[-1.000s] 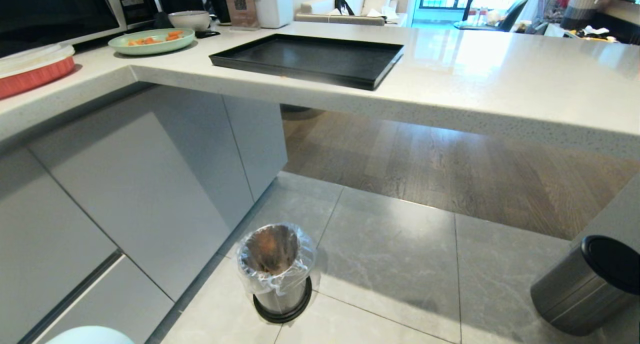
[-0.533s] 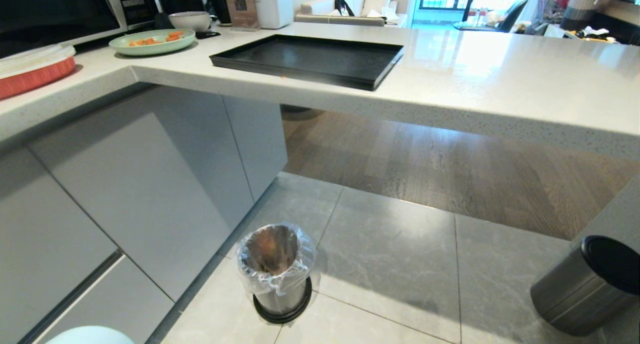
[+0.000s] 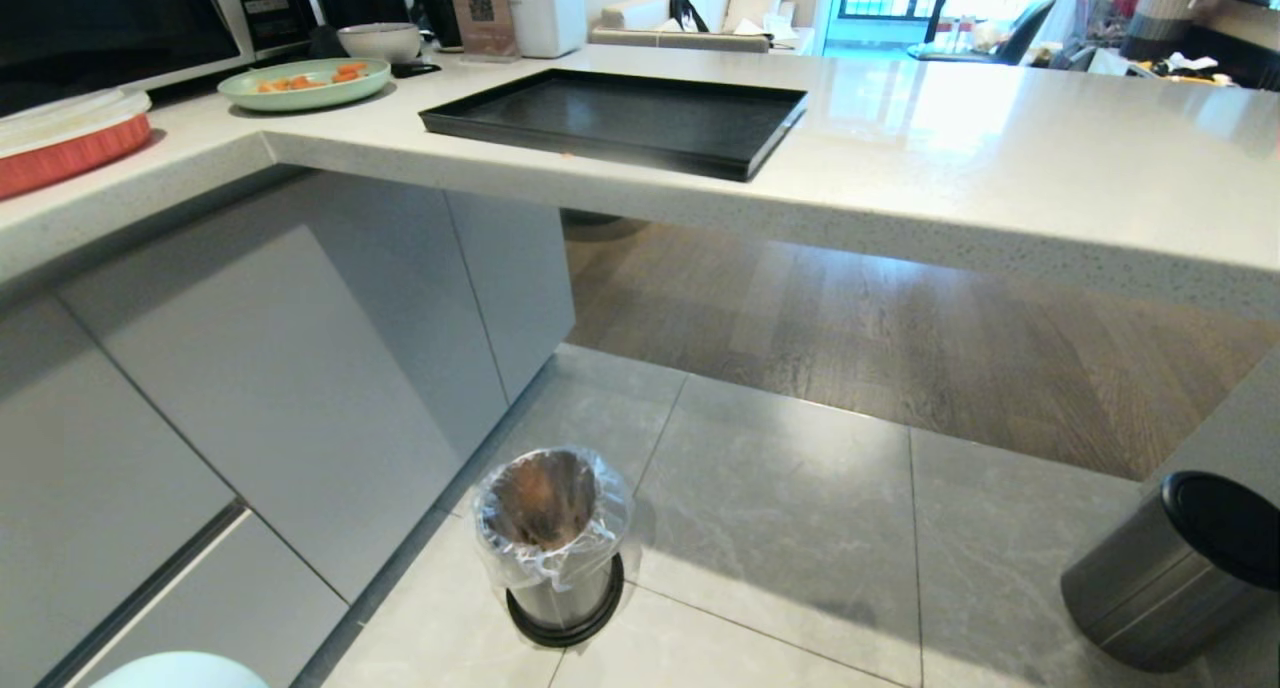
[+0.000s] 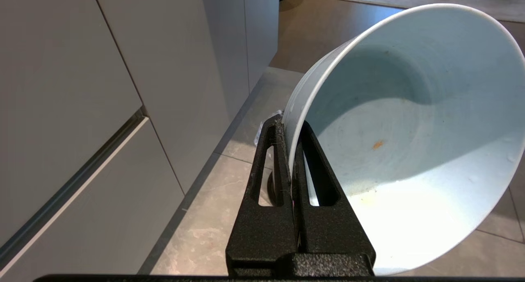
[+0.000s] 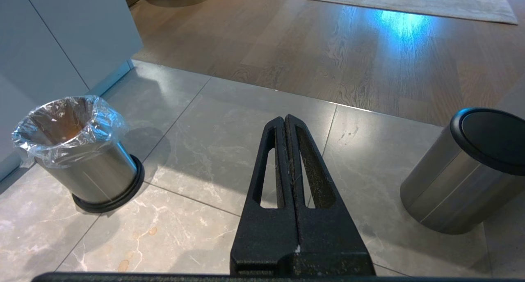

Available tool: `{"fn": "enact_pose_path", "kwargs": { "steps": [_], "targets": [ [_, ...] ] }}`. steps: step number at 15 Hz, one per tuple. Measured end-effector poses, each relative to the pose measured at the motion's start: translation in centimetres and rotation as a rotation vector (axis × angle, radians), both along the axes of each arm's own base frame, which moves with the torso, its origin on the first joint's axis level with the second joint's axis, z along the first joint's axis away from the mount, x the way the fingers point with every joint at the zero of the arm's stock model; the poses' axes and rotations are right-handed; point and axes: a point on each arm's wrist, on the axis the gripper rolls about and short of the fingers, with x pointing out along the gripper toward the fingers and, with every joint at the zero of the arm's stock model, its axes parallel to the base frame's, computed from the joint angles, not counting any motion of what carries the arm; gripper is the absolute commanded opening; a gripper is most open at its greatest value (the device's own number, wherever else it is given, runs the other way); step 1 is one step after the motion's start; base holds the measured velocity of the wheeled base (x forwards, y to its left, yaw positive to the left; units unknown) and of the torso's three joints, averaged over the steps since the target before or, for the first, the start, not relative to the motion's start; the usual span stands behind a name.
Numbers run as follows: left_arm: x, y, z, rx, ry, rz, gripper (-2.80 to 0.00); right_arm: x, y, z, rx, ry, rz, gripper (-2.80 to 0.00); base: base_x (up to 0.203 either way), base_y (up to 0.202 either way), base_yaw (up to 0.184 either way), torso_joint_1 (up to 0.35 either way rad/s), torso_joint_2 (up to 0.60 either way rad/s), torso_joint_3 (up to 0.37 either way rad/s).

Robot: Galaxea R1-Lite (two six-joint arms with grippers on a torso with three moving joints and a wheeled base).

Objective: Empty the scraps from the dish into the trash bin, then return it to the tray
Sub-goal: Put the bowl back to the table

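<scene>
My left gripper (image 4: 289,124) is shut on the rim of the dish (image 4: 410,130), a pale blue glossy bowl held tilted low beside the cabinet fronts. Inside it are only an orange speck and some smears; the scraps are not visible. The head view catches just the dish's edge (image 3: 180,671) at the bottom left. On the tiled floor stands the trash bin (image 3: 552,538), shiny metal with a clear liner, also in the right wrist view (image 5: 78,151). The black tray (image 3: 620,118) lies bare on the counter. My right gripper (image 5: 285,118) hangs shut and holds nothing.
A larger dark-grey bin with a black top (image 3: 1170,568) stands on the floor at the right. Grey cabinet fronts (image 3: 250,388) rise left of the trash bin. On the counter sit a pale-green plate with orange pieces (image 3: 303,80), a greyish bowl (image 3: 380,38) and a red-sided dish (image 3: 60,138).
</scene>
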Motion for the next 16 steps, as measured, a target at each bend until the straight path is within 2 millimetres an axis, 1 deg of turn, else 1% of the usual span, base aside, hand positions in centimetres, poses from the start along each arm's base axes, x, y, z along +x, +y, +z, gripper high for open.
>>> {"fn": "enact_pose_path", "kwargs": {
  "steps": [16],
  "targets": [
    [0.0, 0.0, 0.0, 0.0, 0.0, 0.0, -2.8, 0.0, 0.0, 0.0, -0.003, 0.0, 0.0, -2.8, 0.0, 0.0, 0.0, 0.0, 0.0, 0.0]
  ]
}}
